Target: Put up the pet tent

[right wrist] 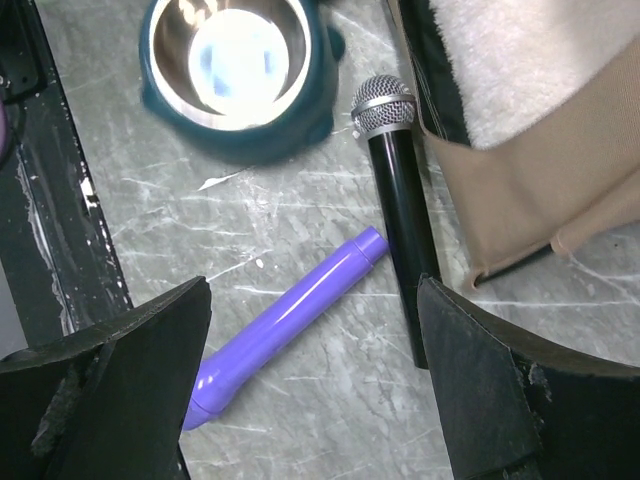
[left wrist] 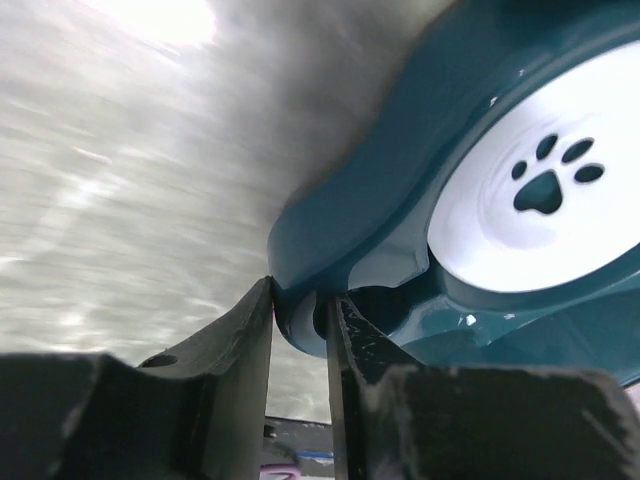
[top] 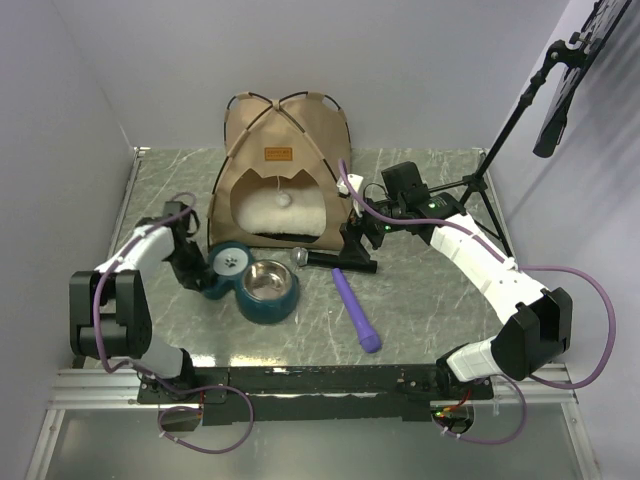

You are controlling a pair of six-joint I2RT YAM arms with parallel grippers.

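Pet tent (top: pixel 285 140) upright at middle of far edge, doorway facing near edge, cream pillow (top: pixel 278 215) inside. Left gripper (left wrist: pixel 300 305) pinched nearly closed on rim of teal pet bowl (left wrist: pixel 400 170), left of centre. Right gripper (right wrist: pixel 312 300) spread wide, holding nothing, over microphone (right wrist: pixel 398 200) and purple tube (right wrist: pixel 290 320) by tent's right front corner.

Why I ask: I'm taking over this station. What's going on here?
The pet tent stands upright at the back of the table, poles crossed, a cream pillow inside. The left gripper is clamped on the rim of the teal pet bowl in front of it. The right gripper is open, above a microphone and a purple tube near the tent's right front corner, holding nothing.
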